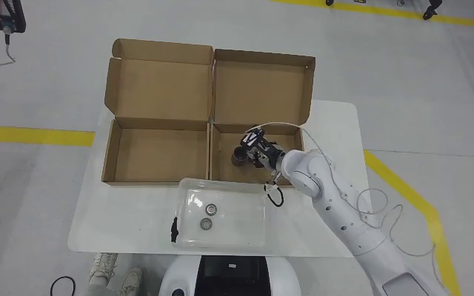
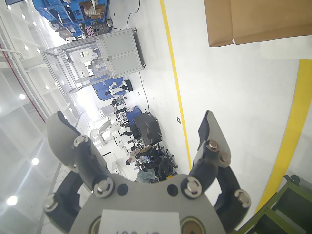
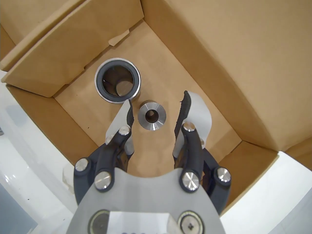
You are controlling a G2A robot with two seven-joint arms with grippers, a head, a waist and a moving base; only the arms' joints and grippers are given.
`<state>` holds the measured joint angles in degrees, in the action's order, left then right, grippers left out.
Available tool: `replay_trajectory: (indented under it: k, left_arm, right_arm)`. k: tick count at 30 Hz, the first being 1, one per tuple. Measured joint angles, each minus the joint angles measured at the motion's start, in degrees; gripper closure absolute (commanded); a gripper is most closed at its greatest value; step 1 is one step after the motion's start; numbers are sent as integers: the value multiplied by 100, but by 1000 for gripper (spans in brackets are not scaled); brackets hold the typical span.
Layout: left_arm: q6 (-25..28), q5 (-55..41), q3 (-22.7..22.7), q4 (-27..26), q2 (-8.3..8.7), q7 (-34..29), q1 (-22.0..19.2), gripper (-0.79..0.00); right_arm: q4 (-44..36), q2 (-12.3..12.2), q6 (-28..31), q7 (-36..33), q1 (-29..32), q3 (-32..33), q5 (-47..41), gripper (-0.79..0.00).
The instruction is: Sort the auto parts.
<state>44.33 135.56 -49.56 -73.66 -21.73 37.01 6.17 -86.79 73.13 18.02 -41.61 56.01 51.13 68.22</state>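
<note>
While the right tool (image 3: 157,98) gapes, a steel bushing (image 3: 151,117) lies between its jaws.

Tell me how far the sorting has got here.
Done: a large sleeve and a small bushing lie in the right box. In hand: nothing; the right gripper is open over the bushing, the left gripper open too. Left: a ring and a second ring wait in the clear tray.

Cardboard boxes (image 1: 159,155): two, open, side by side.
Clear bin (image 1: 244,222): one.
Rings (image 1: 211,209): two, both in the bin.
Large sleeve (image 3: 117,80): one, in a box.
Small bushing (image 3: 151,116): one, beside the sleeve.
</note>
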Motion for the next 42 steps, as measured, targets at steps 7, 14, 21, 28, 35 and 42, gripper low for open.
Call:
replay_trajectory:
  k: [7, 14, 21, 28, 35, 42]
  left_arm:
    - [0, 0, 0, 0, 0, 0, 0, -785]
    - [0, 0, 0, 0, 0, 0, 0, -785]
    - [0, 0, 0, 0, 0, 0, 0, -785]
    - [0, 0, 0, 0, 0, 0, 0, -785]
    - [0, 0, 0, 0, 0, 0, 0, -785]
    - [0, 0, 0, 0, 0, 0, 0, -785]
  right_arm:
    - [-1135, -122, 15, -340, 420, 297, 344, -360]
    - [-2016, -209, 337, -436, 751, 477, 478, -366]
    - [-2229, -258, 1321, 82, 856, 510, -67, -323]
    - [-2181, -276, 2186, 247, 1017, 53, -185, -376]
    - [-2108, -282, 2272, 544, 1323, -366, 127, -366]
    - [-1775, -239, 2136, 686, 1370, -785, 543, -302]
